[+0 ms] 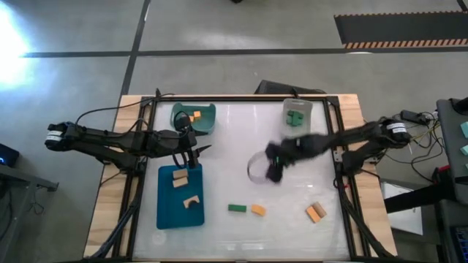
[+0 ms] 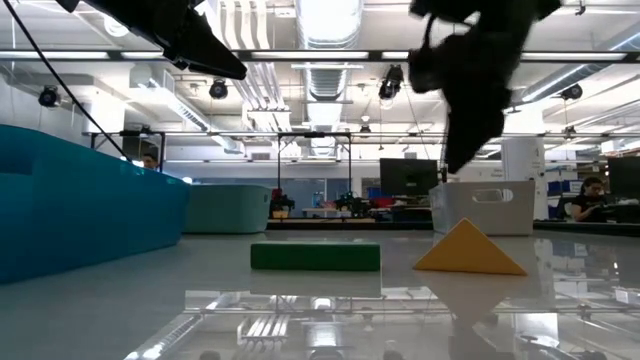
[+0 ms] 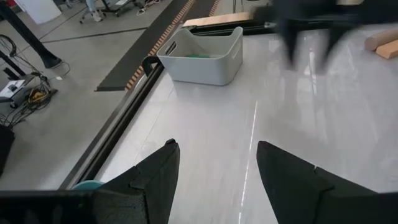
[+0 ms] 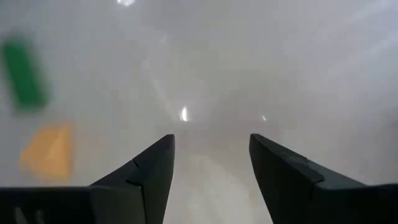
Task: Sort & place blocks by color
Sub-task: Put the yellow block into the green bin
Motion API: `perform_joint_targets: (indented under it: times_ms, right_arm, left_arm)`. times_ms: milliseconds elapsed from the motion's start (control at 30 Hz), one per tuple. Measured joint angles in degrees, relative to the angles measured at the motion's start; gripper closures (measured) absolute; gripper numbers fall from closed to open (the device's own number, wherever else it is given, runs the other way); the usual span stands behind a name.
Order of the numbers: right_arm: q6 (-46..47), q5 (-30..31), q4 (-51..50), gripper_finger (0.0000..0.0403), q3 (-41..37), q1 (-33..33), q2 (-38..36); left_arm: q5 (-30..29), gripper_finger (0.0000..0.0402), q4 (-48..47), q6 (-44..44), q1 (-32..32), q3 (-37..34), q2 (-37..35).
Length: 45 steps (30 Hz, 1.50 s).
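My left gripper (image 1: 194, 154) (image 3: 217, 149) hangs open and empty over the far end of the blue tray (image 1: 164, 212), which holds tan blocks (image 1: 180, 177). My right gripper (image 1: 272, 172) (image 4: 211, 146), open and empty, is above the table's middle, blurred. A green block (image 1: 236, 208) (image 2: 315, 257) (image 4: 23, 74) and an orange block (image 1: 258, 210) (image 2: 470, 250) (image 4: 50, 149) lie flat on the table nearer the front edge. Another orange block and a tan block lie to their right. The teal bin (image 1: 207, 120) holds an orange block (image 1: 196, 115). The grey bin (image 1: 306, 107) (image 3: 202, 62) holds green blocks (image 1: 295, 117).
Black rails frame the white tabletop (image 1: 241, 146) on its wooden base. The bins stand along the far edge and the blue tray at front left. Bare table lies between the two grippers. In the low view, people (image 2: 592, 195) sit in the room beyond.
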Motion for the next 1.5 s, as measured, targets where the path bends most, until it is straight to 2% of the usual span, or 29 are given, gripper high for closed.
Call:
perform_joint_targets:
  times_ms: [100, 200, 367, 467, 800, 1133, 1300, 1500]
  right_arm:
    - [0.4, 1.1, 1.3, 0.0205, 0.0, 9.9, 2.3]
    - [3.9, 4.8, 6.4, 0.0204, 0.0, 17.1, 4.6]
    - [8.2, 13.1, 15.5, 0.0204, 0.0, 24.4, 10.1]
    - [9.5, 15.0, 20.4, 0.0204, 0.0, 27.0, 13.8]
    - [13.9, 15.2, 30.8, 0.0209, 0.0, 28.6, 22.4]
    - [13.6, 18.4, 32.6, 0.0284, 0.0, 28.6, 23.8]
    - [12.2, 18.8, 28.4, 0.0284, -0.1, 28.4, 20.7]
    - [11.9, 25.2, 18.8, 0.0284, -0.1, 26.3, 12.0]
  left_arm:
    - [0.0, 0.0203, 0.0, -0.1, 0.0, 0.0, 0.0]
    - [0.0, 0.0203, 0.0, 0.0, 0.0, -0.2, 0.0]
    - [0.0, 0.0203, 0.0, 0.0, 0.0, -0.3, 0.0]
    - [0.0, 0.0203, 0.0, 0.0, 0.0, -0.3, 0.0]
    - [0.0, 0.0203, 0.1, 0.0, 0.0, -0.4, 0.0]
    - [0.0, 0.0203, 0.1, 0.1, 0.0, -0.3, 0.0]
    - [0.0, 0.0203, 0.1, 0.5, 0.0, -0.2, 0.0]
    - [-0.9, 0.0203, 0.1, 1.2, 0.0, -0.2, -0.1]
